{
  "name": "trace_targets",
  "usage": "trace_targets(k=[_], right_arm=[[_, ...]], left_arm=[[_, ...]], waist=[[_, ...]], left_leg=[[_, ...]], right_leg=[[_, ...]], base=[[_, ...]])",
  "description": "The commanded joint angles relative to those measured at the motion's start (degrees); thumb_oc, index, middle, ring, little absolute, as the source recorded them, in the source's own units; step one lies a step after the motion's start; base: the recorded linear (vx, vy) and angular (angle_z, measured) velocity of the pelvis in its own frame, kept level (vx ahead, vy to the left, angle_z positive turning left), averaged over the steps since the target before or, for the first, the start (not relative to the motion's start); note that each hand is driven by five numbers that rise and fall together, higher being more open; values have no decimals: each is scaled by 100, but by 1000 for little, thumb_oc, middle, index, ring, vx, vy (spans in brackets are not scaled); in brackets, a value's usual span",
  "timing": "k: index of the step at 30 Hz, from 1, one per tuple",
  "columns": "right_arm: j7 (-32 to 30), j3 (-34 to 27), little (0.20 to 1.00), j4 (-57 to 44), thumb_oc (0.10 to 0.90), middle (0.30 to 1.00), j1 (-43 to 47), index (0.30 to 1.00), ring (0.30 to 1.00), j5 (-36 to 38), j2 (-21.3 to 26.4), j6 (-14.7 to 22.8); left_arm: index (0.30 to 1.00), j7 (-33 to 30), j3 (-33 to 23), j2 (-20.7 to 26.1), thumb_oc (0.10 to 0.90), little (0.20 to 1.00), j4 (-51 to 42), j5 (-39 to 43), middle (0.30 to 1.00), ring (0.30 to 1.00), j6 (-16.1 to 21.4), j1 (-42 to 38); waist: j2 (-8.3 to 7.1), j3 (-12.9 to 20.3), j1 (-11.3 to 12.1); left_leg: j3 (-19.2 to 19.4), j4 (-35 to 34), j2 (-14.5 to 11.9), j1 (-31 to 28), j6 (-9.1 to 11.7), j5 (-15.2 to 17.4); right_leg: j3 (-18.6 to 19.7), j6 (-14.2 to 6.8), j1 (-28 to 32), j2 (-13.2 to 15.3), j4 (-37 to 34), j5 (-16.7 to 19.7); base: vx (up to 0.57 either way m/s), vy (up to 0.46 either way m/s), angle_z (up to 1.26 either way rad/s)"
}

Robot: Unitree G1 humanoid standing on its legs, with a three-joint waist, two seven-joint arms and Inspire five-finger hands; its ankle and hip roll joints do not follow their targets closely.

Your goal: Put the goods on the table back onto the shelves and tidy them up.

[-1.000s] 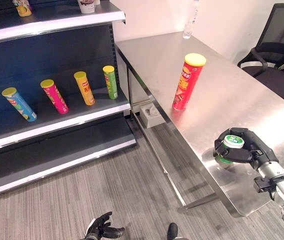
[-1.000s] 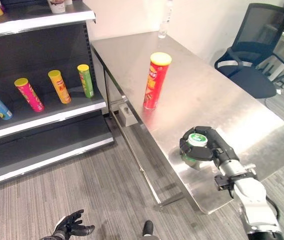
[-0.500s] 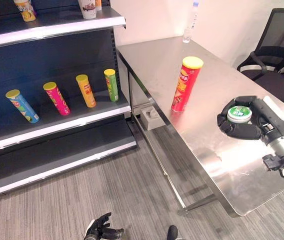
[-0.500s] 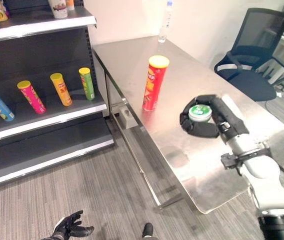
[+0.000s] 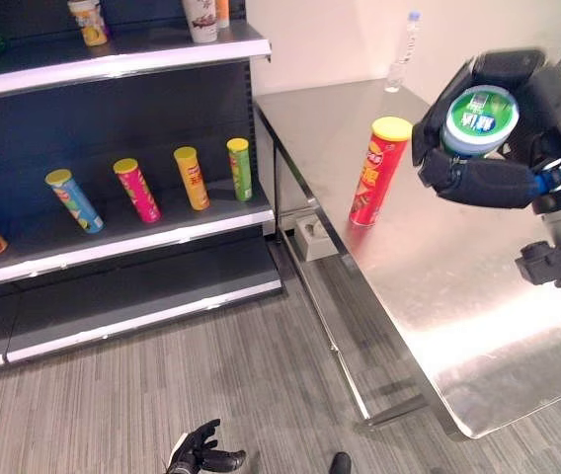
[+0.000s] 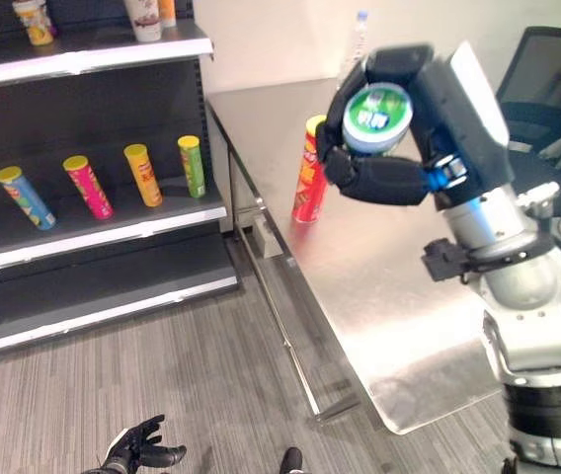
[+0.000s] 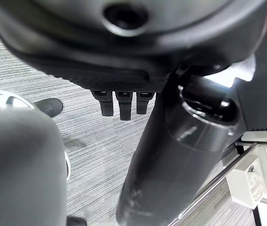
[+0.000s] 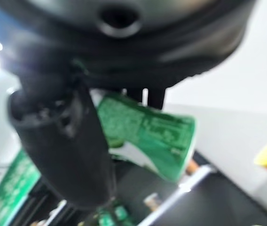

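Green tub sits high at the upper right of the frame, clasped in the right hand, whose fingers and thumb curl round its sides, well above the table. A red can stands upright on the table near the centre. Five cans lean on the middle shelf at the left. The left hand hangs at the bottom edge, fingers loosely curled, holding nothing. The step looks like carrying; next, the tub must travel left to a shelf.
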State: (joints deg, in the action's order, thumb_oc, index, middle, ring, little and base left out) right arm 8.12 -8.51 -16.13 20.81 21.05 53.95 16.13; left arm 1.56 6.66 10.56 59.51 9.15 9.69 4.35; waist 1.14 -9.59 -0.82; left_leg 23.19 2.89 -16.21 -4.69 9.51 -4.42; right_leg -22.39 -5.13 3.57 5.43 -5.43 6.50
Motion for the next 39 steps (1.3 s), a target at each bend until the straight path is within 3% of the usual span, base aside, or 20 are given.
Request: trace_targets(k=[1,6,7,9,10,13,15,17,19,21,23,24,26,31,37,39], right_arm=[[-456,-162,300,-105,400,300,671,300,300,324,32,436],[-480,212,300,42,400,300,1006,300,300,442,180,406],[-481,242,300,62,400,300,1037,300,300,445,190,413],[-553,357,300,156,400,300,1130,300,300,480,363,395],[-551,386,300,144,400,300,1156,300,300,470,372,386],[-609,373,300,199,400,300,1200,300,300,428,458,312],[-724,555,300,237,400,300,1470,300,300,251,386,244],[-815,679,300,303,400,300,1646,300,300,207,443,238],[-840,704,300,374,400,300,1638,300,300,144,592,167],[-751,621,300,299,400,300,1519,300,300,243,697,166],[-689,374,300,261,400,300,1374,300,300,421,940,171],[-711,208,300,274,400,300,1278,300,300,461,1091,184],[-757,-8,300,287,400,300,1075,300,300,403,1149,198],[-789,-114,300,267,400,300,952,300,300,272,1187,196],[-747,199,300,356,400,300,1375,300,300,201,1517,161],[-748,308,300,357,400,300,1575,300,300,229,1570,176]], left_arm=[[900,-7,251,321,800,900,-402,91,900,900,267,-73],[900,-101,239,337,800,900,-373,166,900,900,327,-174],[900,-101,232,326,800,900,-369,167,900,900,330,-175],[900,-172,291,367,800,900,-424,215,900,900,358,-304],[900,-184,304,385,800,900,-458,226,900,900,361,-306],[900,-177,375,395,800,900,-515,183,900,900,352,-409],[900,-221,391,574,800,900,-533,110,900,900,363,-594],[900,-271,348,668,800,900,-568,145,900,900,367,-706],[900,-268,369,808,800,900,-559,78,900,900,348,-824],[900,-264,322,859,800,900,-518,85,900,900,356,-864],[900,-208,380,820,800,900,-427,57,900,900,377,-967],[900,-179,443,755,800,900,-429,21,900,900,378,-1027],[900,-180,461,654,800,900,-312,-120,900,900,361,-1116],[900,-187,453,574,800,900,-365,-184,900,900,374,-1101],[900,-185,474,495,800,900,-371,-99,900,900,395,-1031],[900,-201,475,488,800,900,-342,-107,900,900,388,-1054]], waist=[[-527,46,-28],[-518,135,-63],[-509,132,-69],[-472,168,-107],[-445,196,-90],[-386,260,-102],[-519,243,-67],[-605,206,-44],[-652,79,-149],[-709,11,-218],[-685,40,-377],[-655,44,-469],[-677,-1,-598],[-776,-98,-612],[-962,-145,-532],[-933,-150,-512]], left_leg=[[339,594,-185,12,284,1],[295,172,-697,-222,486,-362],[304,151,-691,-244,490,-362],[299,-227,-972,-155,532,-612],[206,-304,-946,-119,521,-585],[224,-373,-615,53,503,-241],[357,-659,119,104,165,78],[458,-760,378,106,-13,145],[402,-789,572,32,-217,273],[371,-789,695,-13,-284,387],[274,-789,752,110,-251,453],[175,-789,813,134,-213,530],[114,-789,872,57,-156,644],[100,-789,1032,-241,-165,787],[-30,-526,1313,-694,-134,1229],[-70,-341,1279,-682,-99,1290]], right_leg=[[152,-54,550,-98,269,-1103],[59,-295,321,234,312,-1001],[63,-303,324,239,326,-1018],[0,-500,180,529,332,-1005],[18,-546,212,570,314,-997],[44,-725,375,979,248,-818],[307,-930,69,1576,560,-319],[380,-987,-184,1787,925,23],[827,-981,-469,1774,1688,284],[1113,-966,-660,1632,1848,443],[1192,-953,-825,1362,1201,160],[1303,-987,-957,1200,543,112],[1396,-987,-1362,1053,75,283],[1386,-987,-1578,1023,53,333],[1487,-987,-1572,1071,421,397],[1427,-987,-1535,1081,519,344]], base=[[-2,120,16],[21,217,6],[43,261,7],[70,423,12],[139,462,12],[239,499,16],[188,714,13],[75,471,-37],[87,372,-11],[154,218,68],[211,75,62],[189,-6,70],[249,-58,131],[171,-50,26],[195,-150,20],[131,-153,9]])
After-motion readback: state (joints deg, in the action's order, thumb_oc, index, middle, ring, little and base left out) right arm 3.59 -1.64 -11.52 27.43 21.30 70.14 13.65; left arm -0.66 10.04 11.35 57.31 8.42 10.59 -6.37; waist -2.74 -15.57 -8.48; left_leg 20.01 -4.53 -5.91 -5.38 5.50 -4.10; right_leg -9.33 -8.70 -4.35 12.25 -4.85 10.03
